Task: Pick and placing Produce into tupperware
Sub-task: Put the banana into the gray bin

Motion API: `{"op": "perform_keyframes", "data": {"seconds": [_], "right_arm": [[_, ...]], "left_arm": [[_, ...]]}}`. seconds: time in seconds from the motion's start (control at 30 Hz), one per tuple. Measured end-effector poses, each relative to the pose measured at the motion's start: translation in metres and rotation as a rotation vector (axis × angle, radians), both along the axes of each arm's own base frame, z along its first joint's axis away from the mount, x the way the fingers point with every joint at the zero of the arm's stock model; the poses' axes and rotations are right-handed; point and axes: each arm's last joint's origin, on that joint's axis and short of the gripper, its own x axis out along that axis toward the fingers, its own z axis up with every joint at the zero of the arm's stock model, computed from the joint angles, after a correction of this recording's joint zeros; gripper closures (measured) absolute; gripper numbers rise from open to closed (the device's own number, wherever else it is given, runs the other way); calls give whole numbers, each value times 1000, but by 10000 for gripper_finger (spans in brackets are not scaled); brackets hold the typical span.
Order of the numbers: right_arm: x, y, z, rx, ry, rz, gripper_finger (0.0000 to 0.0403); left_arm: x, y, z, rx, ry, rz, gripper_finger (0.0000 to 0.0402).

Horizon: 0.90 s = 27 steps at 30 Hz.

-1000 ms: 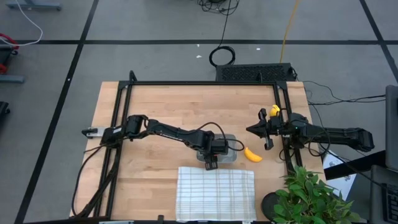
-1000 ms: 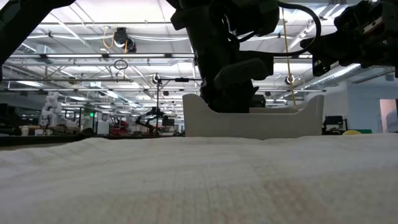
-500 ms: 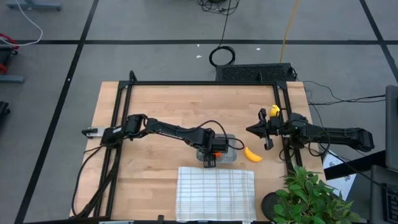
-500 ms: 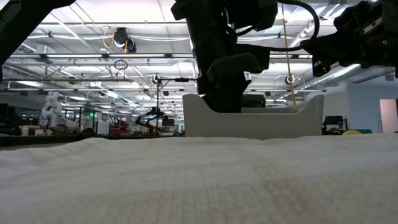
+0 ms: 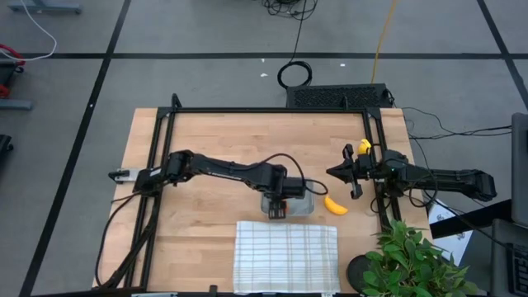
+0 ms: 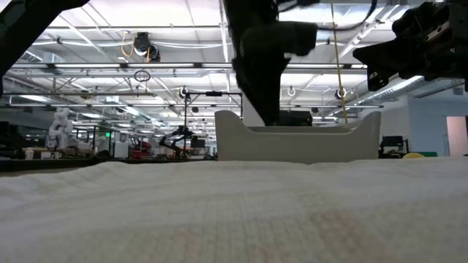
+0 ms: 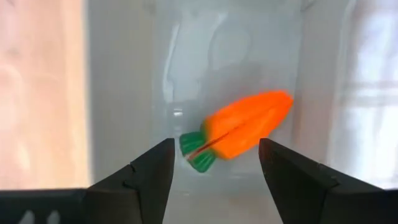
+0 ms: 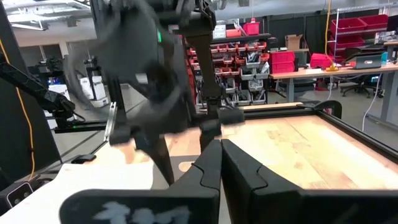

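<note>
The orange carrot (image 7: 249, 121) with its green top lies on its side on the floor of the translucent tupperware (image 7: 124, 74). My left gripper (image 7: 216, 142) hangs open above it, one finger on either side, touching nothing. From above, that gripper (image 5: 279, 205) covers most of the tupperware (image 5: 306, 205). The yellow banana (image 5: 334, 205) lies on the wood just right of the container. The small round yellow fruit (image 5: 364, 147) sits near the right rail. My right gripper (image 5: 351, 177) hovers shut between the fruit and the banana, holding nothing.
A white grid-striped cloth (image 5: 287, 254) lies at the near edge, just in front of the tupperware (image 6: 300, 142). A leafy potted plant (image 5: 417, 264) stands at the near right corner. Black frame rails (image 5: 161, 140) run along the table's sides. Bare wood lies toward the far left.
My left gripper has risen straight up out of the tupperware, clear of its rim. The carrot stays on the container floor. The tupperware itself has kept its place.
</note>
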Motion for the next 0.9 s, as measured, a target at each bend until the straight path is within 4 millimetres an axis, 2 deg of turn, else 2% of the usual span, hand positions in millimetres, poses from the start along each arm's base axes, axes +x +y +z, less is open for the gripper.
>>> {"op": "perform_keyframes", "data": {"seconds": [0.1, 0.2, 0.5, 0.63, 0.9], "right_arm": [[0, 0, 0, 0, 0, 0, 403], [0, 0, 0, 0, 0, 0, 403], [0, 0, 0, 0, 0, 3, 403], [0, 0, 0, 0, 1, 3, 403], [0, 0, -1, 1, 6, 4, 403]], "left_arm": [[-1, 0, 17, 7, -9, -23, 177], [0, 0, 29, 37, -30, -55, 214], [-6, 10, 64, 85, -51, -117, 386], [-14, 16, 84, 110, -93, -128, 393], [-47, 32, 148, 232, -255, -33, 400]]}}
